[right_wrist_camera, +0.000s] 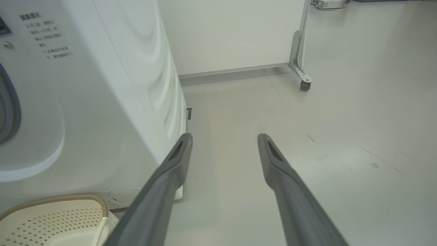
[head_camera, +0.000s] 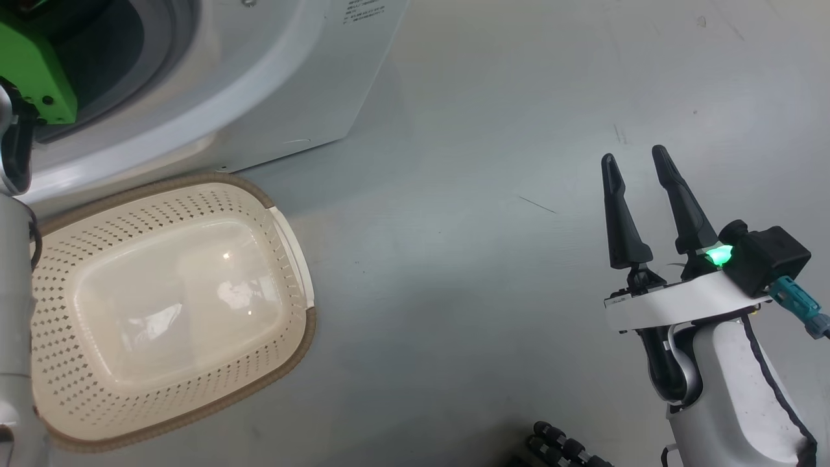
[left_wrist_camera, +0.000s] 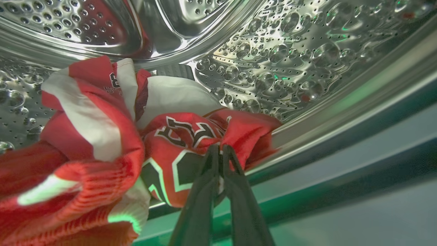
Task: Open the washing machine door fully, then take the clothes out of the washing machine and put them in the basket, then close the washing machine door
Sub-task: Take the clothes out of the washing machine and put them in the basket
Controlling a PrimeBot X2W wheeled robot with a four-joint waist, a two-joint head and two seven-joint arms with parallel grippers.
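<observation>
Left wrist view: fingers (left_wrist_camera: 201, 191) pinch clothes (left_wrist_camera: 177, 140) (inside drum (left_wrist_camera: 290, 51)).

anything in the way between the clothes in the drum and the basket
Nothing visible. The left gripper is shut on the clothes near the front lip of the drum, and the basket sits on the floor below the opening of the washing machine. The right gripper hangs open off to the right, out of that path.
</observation>
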